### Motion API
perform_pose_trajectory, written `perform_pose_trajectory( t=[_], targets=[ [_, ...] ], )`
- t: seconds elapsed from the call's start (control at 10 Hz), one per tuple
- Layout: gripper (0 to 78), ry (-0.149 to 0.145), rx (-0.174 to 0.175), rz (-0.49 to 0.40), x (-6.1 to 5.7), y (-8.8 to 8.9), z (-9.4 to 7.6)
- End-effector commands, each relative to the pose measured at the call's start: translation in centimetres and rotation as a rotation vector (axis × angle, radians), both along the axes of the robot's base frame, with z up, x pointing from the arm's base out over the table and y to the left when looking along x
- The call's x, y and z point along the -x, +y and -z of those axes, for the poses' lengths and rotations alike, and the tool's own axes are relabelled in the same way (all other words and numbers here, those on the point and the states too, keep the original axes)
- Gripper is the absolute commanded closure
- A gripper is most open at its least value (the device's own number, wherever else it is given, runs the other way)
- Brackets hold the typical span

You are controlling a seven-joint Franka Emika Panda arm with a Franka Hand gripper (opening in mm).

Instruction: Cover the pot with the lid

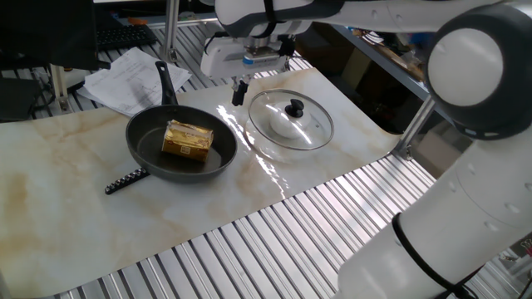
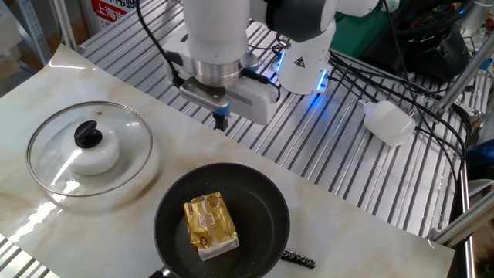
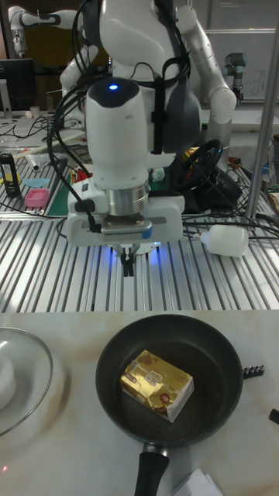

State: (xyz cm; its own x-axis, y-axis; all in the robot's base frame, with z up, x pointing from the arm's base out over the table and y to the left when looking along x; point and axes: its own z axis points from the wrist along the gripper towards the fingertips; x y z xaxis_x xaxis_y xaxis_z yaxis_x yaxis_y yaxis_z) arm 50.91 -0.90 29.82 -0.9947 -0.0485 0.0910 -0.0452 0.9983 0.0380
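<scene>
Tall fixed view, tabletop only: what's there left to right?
lid → gold-wrapped block sitting in the pot → black ridged tool poking out past the pot's right rim.

The arm [image 3: 132,132] has glossy white rounded shells with dark grey joint bands. Black cables loop along it, and a blue light glows on its casing

The frying pan [image 1: 181,143] is black all over, and the block [image 1: 187,139] inside it wears gold foil with a dark printed label. Beside the pan, the clear glass lid [image 1: 291,119] has a black knob [image 1: 294,107] and sits on a round white object on white, tan-veined marble [image 1: 75,208].
</scene>
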Motion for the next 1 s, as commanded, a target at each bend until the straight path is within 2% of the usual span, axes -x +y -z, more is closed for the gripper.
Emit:
perform_pose_trajectory(
  t=[0.1,0.2,0.3,0.4,0.5,0.6,1.0],
  targets=[
    [77.6,-0.018,0.026,-0.006,-1.3,-1.6,0.1],
    [77.6,-0.031,0.057,-0.004,-1.5,-2.2,0.7],
    [77.6,-0.057,0.071,-0.007,-1.7,-3.0,1.5],
    [77.6,-0.067,0.069,-0.009,-1.9,-3.6,2.2],
    [77.6,-0.068,0.069,-0.012,-2.0,-3.8,2.4],
    [77.6,-0.069,0.068,-0.022,-2.3,-4.5,3.4],
    [77.6,-0.07,0.069,-0.014,-3.5,-5.3,4.0]
  ],
)
